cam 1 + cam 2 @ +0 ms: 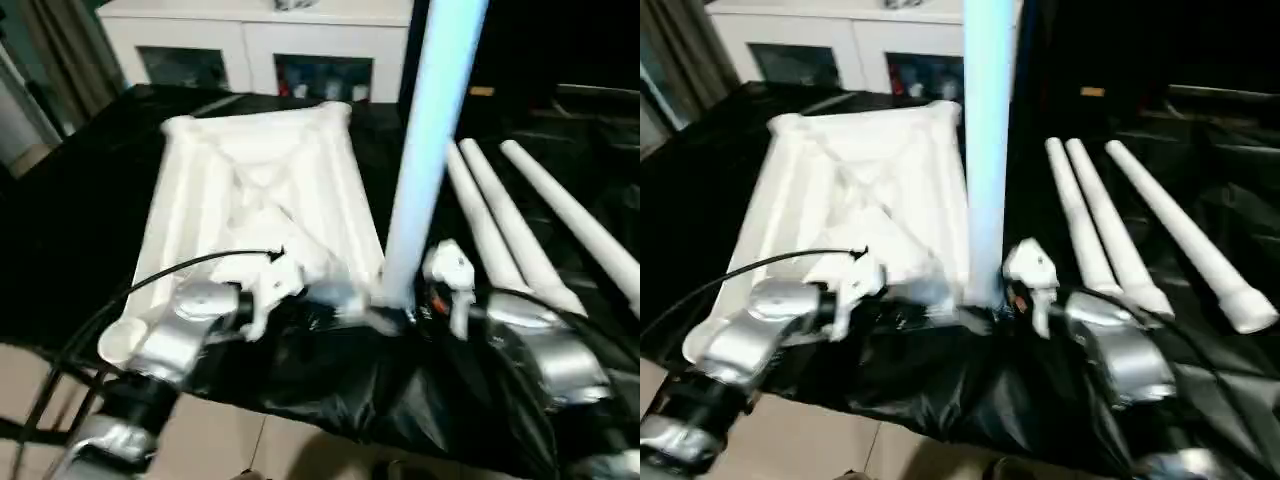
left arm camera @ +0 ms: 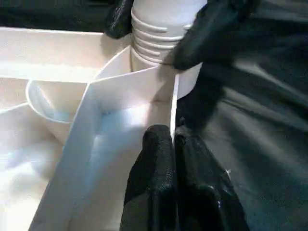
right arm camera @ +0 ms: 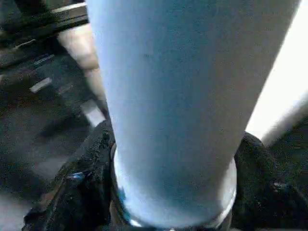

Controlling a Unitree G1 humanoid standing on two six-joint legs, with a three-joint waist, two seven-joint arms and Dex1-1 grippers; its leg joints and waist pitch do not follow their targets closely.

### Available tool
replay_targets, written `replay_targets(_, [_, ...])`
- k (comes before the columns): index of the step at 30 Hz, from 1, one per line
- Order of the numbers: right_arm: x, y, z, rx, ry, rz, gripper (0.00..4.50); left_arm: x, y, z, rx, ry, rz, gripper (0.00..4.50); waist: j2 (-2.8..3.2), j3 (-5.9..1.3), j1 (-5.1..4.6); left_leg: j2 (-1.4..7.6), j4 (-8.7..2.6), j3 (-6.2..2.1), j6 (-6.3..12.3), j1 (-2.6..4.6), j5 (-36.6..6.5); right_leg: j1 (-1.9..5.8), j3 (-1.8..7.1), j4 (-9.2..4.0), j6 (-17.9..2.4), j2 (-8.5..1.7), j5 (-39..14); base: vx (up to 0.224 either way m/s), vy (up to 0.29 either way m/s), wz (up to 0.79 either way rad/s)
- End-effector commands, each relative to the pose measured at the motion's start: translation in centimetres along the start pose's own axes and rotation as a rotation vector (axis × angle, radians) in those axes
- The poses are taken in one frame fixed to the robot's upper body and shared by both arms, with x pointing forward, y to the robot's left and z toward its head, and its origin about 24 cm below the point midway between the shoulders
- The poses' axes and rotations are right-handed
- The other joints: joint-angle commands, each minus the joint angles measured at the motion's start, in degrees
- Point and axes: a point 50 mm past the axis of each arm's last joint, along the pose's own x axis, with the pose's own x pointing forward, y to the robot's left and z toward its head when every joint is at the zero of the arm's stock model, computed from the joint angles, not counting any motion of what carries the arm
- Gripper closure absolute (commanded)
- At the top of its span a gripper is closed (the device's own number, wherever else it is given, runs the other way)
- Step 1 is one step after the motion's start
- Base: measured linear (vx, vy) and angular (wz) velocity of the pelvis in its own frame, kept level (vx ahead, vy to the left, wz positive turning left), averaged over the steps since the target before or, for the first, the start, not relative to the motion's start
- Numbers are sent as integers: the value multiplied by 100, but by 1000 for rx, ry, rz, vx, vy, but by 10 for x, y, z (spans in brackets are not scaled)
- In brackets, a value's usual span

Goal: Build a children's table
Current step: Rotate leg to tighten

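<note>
The white tabletop [image 1: 250, 190] lies underside up on the black-covered table, ribs showing. One white leg [image 1: 425, 150] stands upright in its near right corner socket [image 2: 188, 83]; the leg's ribbed end [image 2: 154, 33] sits just above the socket's rim. My right gripper [image 3: 173, 204] is shut on the leg low down, a black finger on each side of it. Beside that corner, my left gripper [image 2: 173, 137] is shut on the tabletop's thin side wall. Three more legs [image 1: 505, 225] lie side by side to the right.
A white glass-door cabinet [image 1: 260, 50] stands behind the table. The black cover [image 1: 70, 230] hangs crumpled over the near edge, with tiled floor [image 1: 200, 440] below. A black cable [image 1: 130, 290] loops from my left forearm across the tabletop's near end.
</note>
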Motion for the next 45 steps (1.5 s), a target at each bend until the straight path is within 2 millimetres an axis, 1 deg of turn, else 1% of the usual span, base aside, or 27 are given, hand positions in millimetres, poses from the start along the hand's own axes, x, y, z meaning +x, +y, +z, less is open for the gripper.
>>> replay_targets(1, [31,20,-1,79,-12,-23,177,21,4,30,23,-118,114,450,-113,-324,-20,99,-412,-21,338,-66,-609,422,193,-460,-1040,-338,-1844,0,0,0])
replay_targets(2, [39,17,-1,131,-21,-122,177,28,1,34,18,-130,136,450,-98,-327,-28,93,-414,-29,317,-63,-592,424,192,-460,-1041,-341,-1853,0,0,0])
replay_targets(3, [48,17,1,165,-38,-201,177,37,0,38,20,-126,190,450,-94,-317,-107,86,-417,-30,302,-86,-635,417,188,-480,-1033,-339,-1908,0,0,0])
replay_targets(5, [50,18,3,162,-45,-209,177,39,0,38,18,-125,208,450,-103,-333,-104,71,-402,-23,338,-65,-637,421,190,-497,-996,-333,-1922,0,0,0])
replay_targets(6, [57,23,9,134,-82,-217,177,46,-3,43,7,-145,229,450,-83,-340,-97,75,-394,-14,408,-68,-595,414,201,-490,-1032,-333,-1767,0,0,0])
replay_targets(7, [59,25,11,125,-100,-215,177,48,-4,44,1,-155,235,450,-87,-351,-101,77,-396,-17,466,-95,-489,434,199,-465,-1091,-335,-1525,0,0,0])
replay_targets(8, [62,28,14,119,-119,-216,177,52,-6,46,-10,-169,238,450,-85,-357,-89,76,-390,-15,501,-90,-442,434,196,-459,-1112,-333,-1425,0,0,0])
replay_targets(9, [62,29,15,119,-123,-218,177,52,-6,47,-12,-172,237,450,-65,-365,-90,86,-382,-15,567,-94,-378,434,198,-436,-1194,-331,-1208,0,0,0])
replay_targets(10, [63,30,16,113,-130,-224,177,54,-8,47,-10,-173,239,450,-66,-380,-78,85,-372,-16,639,-103,-268,451,197,-406,-1270,-331,-972,0,0,0])
replay_targets(12, [64,31,17,112,-138,-221,177,55,-9,47,-1,-170,235,450,-50,-390,-76,94,-362,-20,760,-104,-124,451,195,-369,-1393,-332,-628,0,0,0])
replay_targets(13, [65,30,20,140,-161,-219,142,56,-10,46,9,-161,229,450,-29,-388,-77,96,-358,-20,829,-97,-96,453,191,-356,-1448,-331,-515,0,0,0])
replay_targets(14, [65,30,21,149,-169,-213,142,56,-10,46,12,-160,226,450,-39,-384,-81,98,-357,-15,860,-93,-118,449,192,-364,-1469,-334,-506,0,0,0])
replay_targets(15, [64,28,22,151,-173,-206,105,55,-11,46,15,-163,214,450,-38,-383,-78,104,-360,-14,892,-87,-167,452,191,-372,-1492,-343,-561,0,0,0])
replay_targets(16, [63,27,23,135,-169,-200,105,53,-11,46,15,-167,201,450,-41,-373,-78,108,-367,-13,883,-85,-237,451,189,-383,-1488,-346,-684,0,0,0])
replay_targets(19, [59,24,24,85,-172,-173,78,48,-11,45,19,-172,157,450,-44,-365,-80,106,-374,-10,820,-82,-376,454,191,-403,-1450,-351,-924,0,0,0])
replay_targets(20, [53,21,25,22,-167,-120,78,41,-10,42,38,-156,117,450,-42,-369,-84,106,-373,-12,819,-88,-352,458,193,-394,-1452,-349,-892,0,0,0])
replay_targets(22, [49,20,24,-12,-157,-90,78,38,-9,40,48,-148,98,450,-39,-374,-87,111,-361,-12,869,-90,-308,458,193,-367,-1500,-344,-713,0,0,0])
replay_targets(25, [37,19,18,-107,-108,24,78,27,-8,33,69,-122,35,450,-39,-398,-65,116,-342,-12,966,-85,-213,466,189,-342,-1562,-352,-542,0,0,0])
replay_targets(28, [24,21,13,-144,-70,157,78,14,-8,27,87,-98,-30,450,-44,-392,-43,133,-344,-16,999,-80,-220,471,189,-341,-1586,-362,-566,0,0,0])
replay_targets(29, [24,21,13,-144,-70,157,78,14,-8,27,87,-98,-30,450,-46,-390,-48,135,-345,-10,1014,-77,-246,468,193,-334,-1588,-353,-566,0,0,0])
replay_targets(30, [17,24,11,-154,-55,238,78,7,-7,24,92,-88,-65,450,-42,-387,-39,144,-347,-9,1031,-72,-253,457,194,-335,-1595,-352,-568,0,0,0])
replay_targets(31, [12,26,11,-155,-46,286,78,3,-8,22,96,-85,-88,450,-83,-389,-19,145,-346,-5,1036,-66,-280,464,194,-334,-1585,-349,-602,0,0,0])
replay_targets(32, [12,26,11,-155,-46,286,78,3,-8,22,96,-85,-88,450,-69,-380,-7,155,-355,-9,1043,-61,-306,461,197,-334,-1584,-353,-644,0,0,0])
replay_targets(33, [3,28,10,-154,-34,366,78,-4,-8,20,95,-77,-131,450,-55,-374,19,161,-355,6,1021,-49,-384,447,193,-347,-1564,-350,-793,0,0,0])
replay_targets(39, [-11,31,6,-150,27,514,78,-16,-10,15,93,-67,-213,450,-55,-361,139,189,-368,11,884,-30,-416,416,205,-343,-1493,-352,-954,0,0,0])
replay_targets(42, [-17,31,4,-161,69,562,78,-20,-10,14,85,-66,-239,450,-61,-363,159,179,-363,8,885,-47,-358,418,203,-334,-1483,-347,-867,0,0,0])
replay_targets(45, [-20,30,0,-179,111,583,109,-23,-9,13,84,-62,-254,450,-65,-366,157,172,-362,3,864,-50,-352,425,200,-341,-1448,-353,-913,0,0,0])
